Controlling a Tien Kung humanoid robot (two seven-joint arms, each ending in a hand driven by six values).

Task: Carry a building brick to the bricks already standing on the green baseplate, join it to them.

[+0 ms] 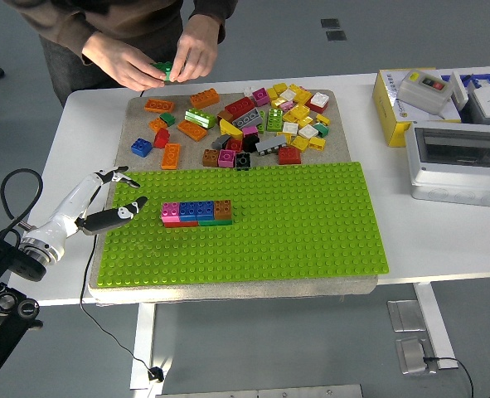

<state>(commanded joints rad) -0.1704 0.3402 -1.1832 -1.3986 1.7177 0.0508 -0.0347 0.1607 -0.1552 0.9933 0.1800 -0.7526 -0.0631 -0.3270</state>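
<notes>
Nearest the camera, the left robot hand (112, 199) is hovering at the left edge of the green baseplate (311, 224), its fingers (124, 211) spread and relaxed, grasping nothing. The right arm is not showing anywhere.

Just to the right of that hand, on the baseplate, the standing row of bricks (197, 212) is sitting in 2 layers: pink, blue and brown on top, with red and green showing beneath. The hand is pointing toward it but is not touching it.

Beyond the baseplate, on the grey mat lying on the white surface (369, 124), the loose brick pile (253, 124) is waiting, with orange and blue pieces lying apart at its left.

Farthest off, a person's hands (157, 62) are holding a small green brick (163, 70) above the mat's far edge.

Judging from this, the fetching step is not yet begun: no brick is in the robot hand. The next move is likely calling for a reach to the small green brick, a firm pinch, then a stud-aligned press onto the row.
</notes>
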